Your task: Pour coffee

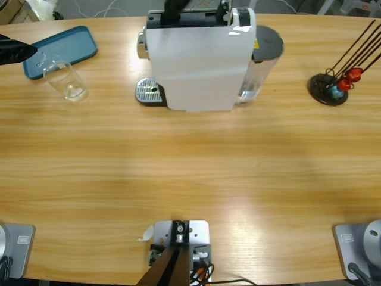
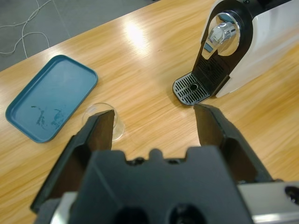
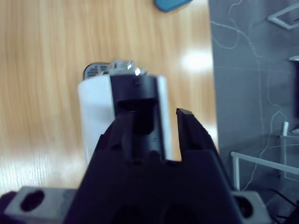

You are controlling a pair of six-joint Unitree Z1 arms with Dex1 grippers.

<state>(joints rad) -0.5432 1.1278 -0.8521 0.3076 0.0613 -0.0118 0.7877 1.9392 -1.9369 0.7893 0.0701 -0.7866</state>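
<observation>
The left tool [image 2: 154, 123] hangs above the wooden surface [image 1: 190, 173] with its jaws spread wide and nothing between them. Just beyond its left jaw stands the one clear glass [image 2: 103, 117], upright, near the one blue tray [image 2: 50, 102] but apart from it. I can see no coffee in the glass from here; if there is any, it is too thin a layer to make out.

The right tool [image 3: 154, 126] looks down onto the top of the one white coffee machine [image 1: 199, 59], its jaws a little apart with nothing between them; whether they press on it I cannot tell.

The glass looks light, thin-walled and smooth, so I judge it fragile and likely to slip; a hold around the middle of its wall, gentle and level, seems safest. The drip grate [image 1: 149, 91] sits bare under the spout [image 2: 219, 33]. Off to the side, one wire rack [image 1: 330, 88] carries two red capsules and a blue one.
</observation>
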